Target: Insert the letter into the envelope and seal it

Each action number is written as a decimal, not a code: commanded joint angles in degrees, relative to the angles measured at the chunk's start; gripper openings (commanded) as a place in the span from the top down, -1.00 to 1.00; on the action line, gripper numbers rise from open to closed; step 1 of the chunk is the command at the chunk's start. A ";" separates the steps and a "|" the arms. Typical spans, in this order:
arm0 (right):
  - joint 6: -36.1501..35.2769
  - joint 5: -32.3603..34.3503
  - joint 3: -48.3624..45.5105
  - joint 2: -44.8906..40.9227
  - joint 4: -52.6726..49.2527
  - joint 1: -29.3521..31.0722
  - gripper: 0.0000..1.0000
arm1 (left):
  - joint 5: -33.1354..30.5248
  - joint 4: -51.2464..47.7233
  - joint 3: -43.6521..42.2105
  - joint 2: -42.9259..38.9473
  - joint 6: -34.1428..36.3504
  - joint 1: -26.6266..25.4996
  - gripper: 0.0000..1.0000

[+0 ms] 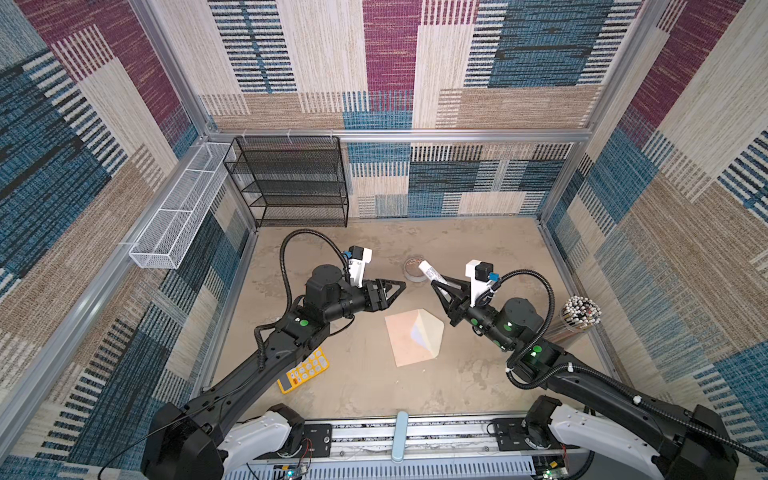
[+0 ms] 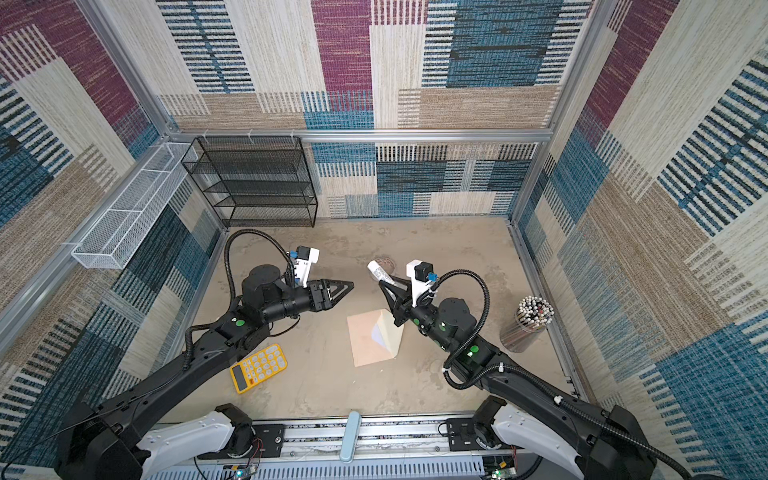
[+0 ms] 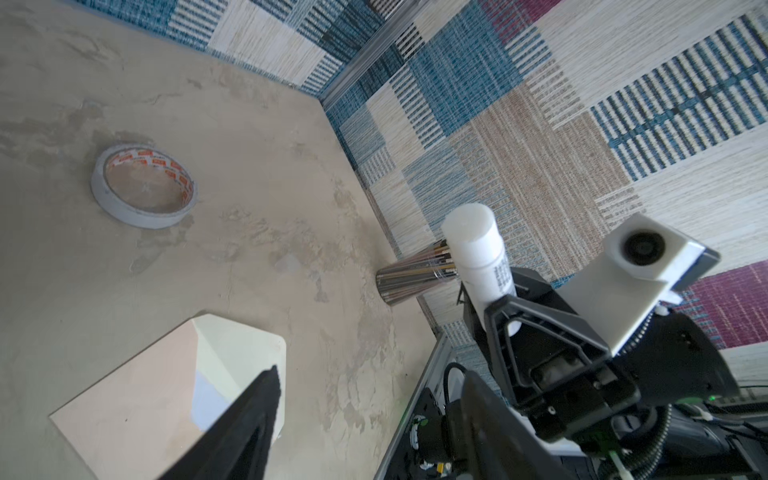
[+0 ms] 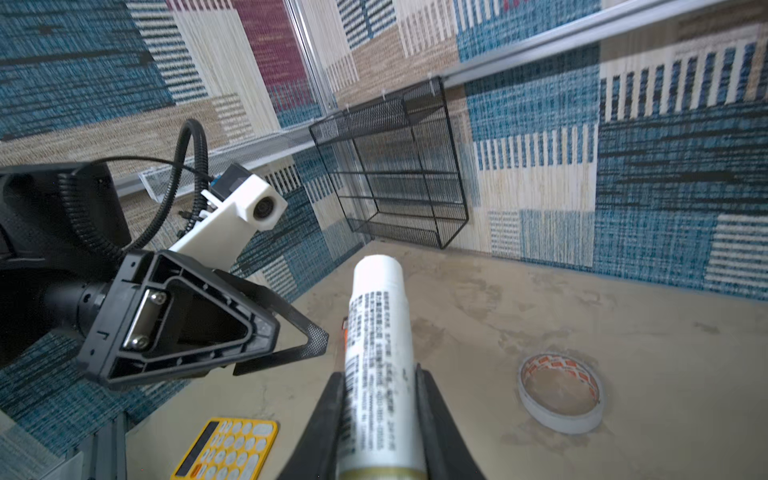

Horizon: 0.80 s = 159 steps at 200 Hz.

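The peach envelope (image 1: 401, 345) (image 2: 365, 343) (image 3: 133, 399) lies flat on the table with its cream flap (image 1: 430, 328) folded open. A strip of the white letter (image 1: 417, 334) (image 2: 379, 333) (image 3: 208, 399) shows in its mouth. My left gripper (image 1: 399, 289) (image 2: 347, 286) (image 3: 370, 374) hovers beyond the envelope's left part, open and holding nothing. My right gripper (image 1: 434, 284) (image 2: 384, 284) (image 4: 380, 372) is raised beyond the envelope's right side. It is shut on a white glue stick (image 1: 430, 272) (image 2: 378, 270) (image 3: 478, 253) (image 4: 378, 316), which points towards the back wall.
A tape roll (image 3: 143, 187) (image 4: 559, 390) lies behind the grippers. A yellow calculator (image 1: 305, 370) (image 2: 258, 368) sits at the front left by the left arm. A cup of pencils (image 1: 579, 316) (image 2: 530, 320) stands at the right wall. A black mesh shelf (image 1: 291, 183) stands at the back left.
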 commanded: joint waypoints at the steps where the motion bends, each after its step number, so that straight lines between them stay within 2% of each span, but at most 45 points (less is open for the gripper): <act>1: 0.39 0.67 0.80 2.70 13.66 0.02 1.00 | -0.59 13.06 0.56 1.93 -7.77 -0.11 -0.59; 29: 1.49 0.05 1.09 6.16 18.89 0.06 1.00 | -1.63 22.94 1.14 4.80 -12.37 -0.83 -0.87; 88: 4.26 -0.77 2.13 9.82 21.38 0.10 1.00 | -5.09 23.59 5.90 8.32 -10.70 -4.54 -0.89; 117: 5.37 -1.50 2.63 11.11 22.61 0.16 1.00 | -5.21 23.93 7.00 10.85 -11.04 -5.80 -0.78; 159: 5.27 -1.65 2.70 12.29 23.69 0.53 1.00 | -4.52 31.86 7.72 14.57 -14.19 -6.26 -0.48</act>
